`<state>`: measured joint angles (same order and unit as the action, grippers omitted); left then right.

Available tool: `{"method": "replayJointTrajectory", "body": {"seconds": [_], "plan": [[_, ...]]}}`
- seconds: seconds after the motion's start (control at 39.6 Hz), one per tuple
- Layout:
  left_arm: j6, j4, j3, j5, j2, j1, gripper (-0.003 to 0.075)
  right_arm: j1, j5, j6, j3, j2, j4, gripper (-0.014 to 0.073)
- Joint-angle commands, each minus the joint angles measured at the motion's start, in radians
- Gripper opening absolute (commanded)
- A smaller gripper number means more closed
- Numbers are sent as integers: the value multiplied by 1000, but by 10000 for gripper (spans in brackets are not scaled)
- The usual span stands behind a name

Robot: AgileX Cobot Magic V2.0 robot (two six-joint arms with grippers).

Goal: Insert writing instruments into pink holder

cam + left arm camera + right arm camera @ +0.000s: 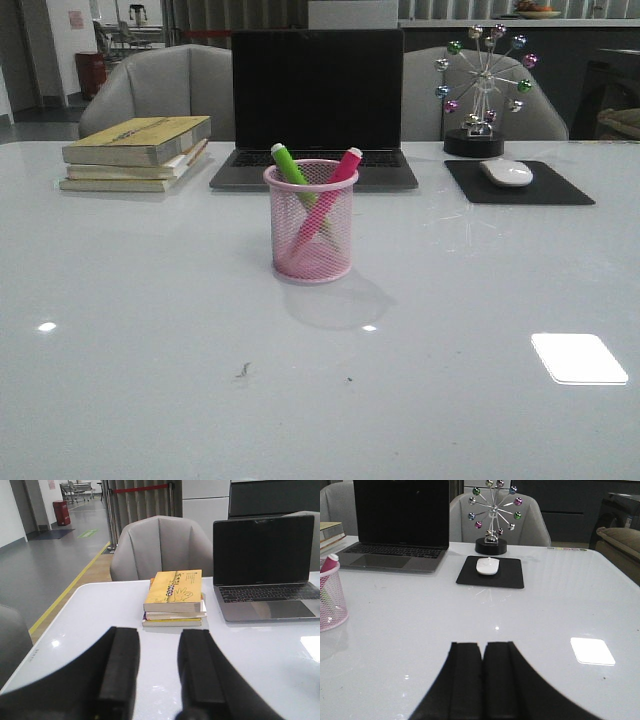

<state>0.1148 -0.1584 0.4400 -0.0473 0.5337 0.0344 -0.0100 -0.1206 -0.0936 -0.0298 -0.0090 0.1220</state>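
The pink holder (311,222) stands upright on the white table (150,350), directly in front of the laptop (316,110) and apart from it. All positions below are given relative to the holder.

Left of the holder and further back, beside the laptop: a stack of books (137,153). The left gripper (157,675) appears only in the left wrist view. Its two fingers (120,675) are spread with bare table showing between them, and they carry nothing. The holder does not appear in that view; the books and laptop lie ahead of the fingers.

In the holder: the green marker (294,168) leans toward the left rim, cap upward; the pink marker (337,180) leans toward the right rim, cap upward. The two shafts cross inside the mesh. Both caps project above the rim.

Right of the holder and further back: a ball ornament (484,90), then a white mouse (506,172) on a black mouse pad (520,185).

The right gripper (482,680) appears only in the right wrist view. Its fingers (465,680) are pressed together with nothing between them. The holder (331,597) sits well apart from this gripper, at the edge of that view, with the pink marker's cap (331,559) visible above the rim
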Motion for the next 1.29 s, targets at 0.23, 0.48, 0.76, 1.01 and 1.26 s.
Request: {"method": "replayJointTrajectory", "body": {"seconds": [0.23,0.48,0.76,1.01,1.26], "plan": [[1,6,30,87,0,7,279,-6,80,-4,-2,-20,-6,66],[1,6,30,87,0,7,279,-6,80,-4,-2,-20,-6,66],[4,18,30,86,-28,9,109,-6,80,-4,-2,-20,-6,66],[4,241,30,47,-144,5,93,-6,80,-4,-2,-20,-6,66],[4,241,27,-131,-292,5,93,-6,80,-4,-2,-20,-6,66]]}}
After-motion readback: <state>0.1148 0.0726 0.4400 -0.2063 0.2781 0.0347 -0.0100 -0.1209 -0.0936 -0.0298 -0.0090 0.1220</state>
